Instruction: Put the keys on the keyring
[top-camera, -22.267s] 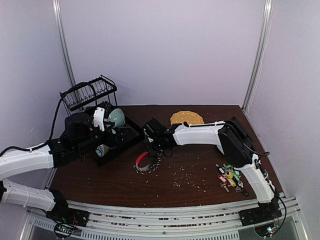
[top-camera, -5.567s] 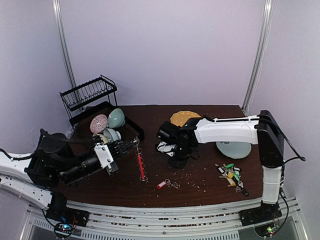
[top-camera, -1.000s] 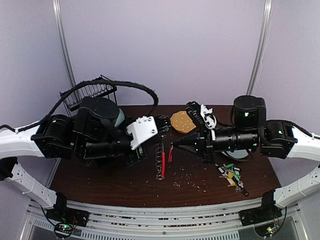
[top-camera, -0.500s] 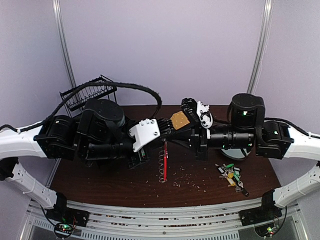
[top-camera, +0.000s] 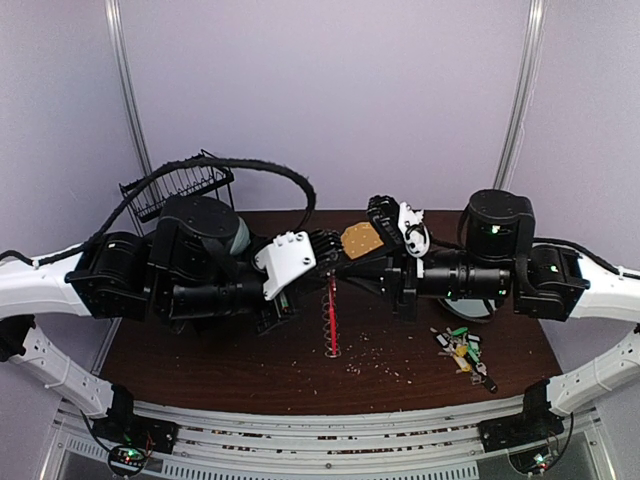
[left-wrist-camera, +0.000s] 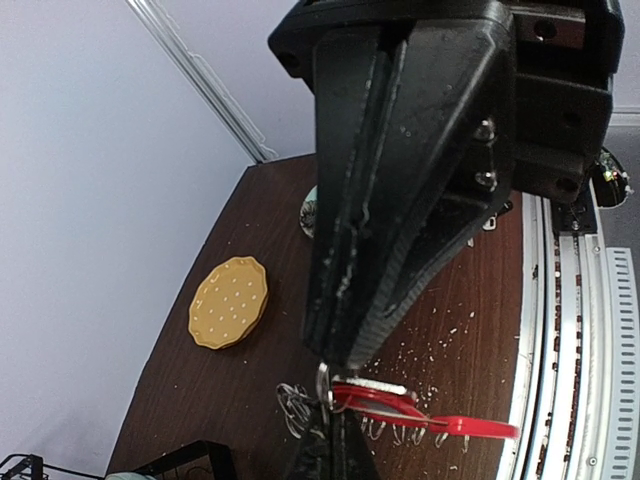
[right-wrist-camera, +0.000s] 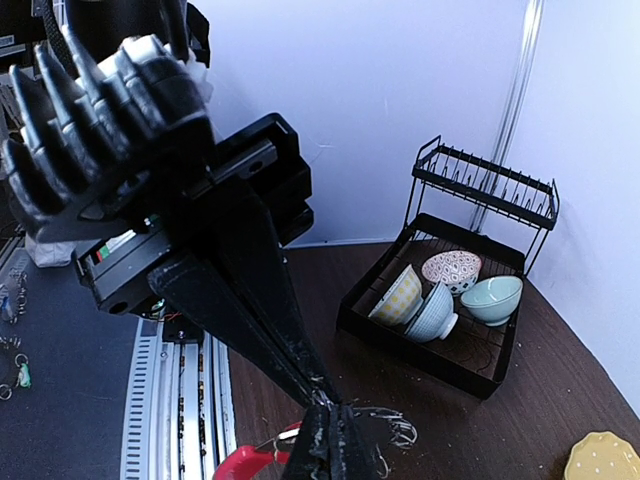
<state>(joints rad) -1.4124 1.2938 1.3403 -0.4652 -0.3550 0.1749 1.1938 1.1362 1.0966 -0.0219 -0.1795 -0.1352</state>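
The dark brown desk (top-camera: 200, 365) carries a black wire dish rack (right-wrist-camera: 465, 350) at its far left corner (four bowls (right-wrist-camera: 495, 298) sit in its tray). A round yellow dotted plate (left-wrist-camera: 228, 302) lies near the far edge, about the middle. The keys (top-camera: 462, 352) lie heaped toward the near right corner. Pale crumbs (top-camera: 375, 362) are scattered over the near middle.

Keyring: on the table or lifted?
Lifted: the keyring hangs edge-on from the shut left gripper, clear of the table.
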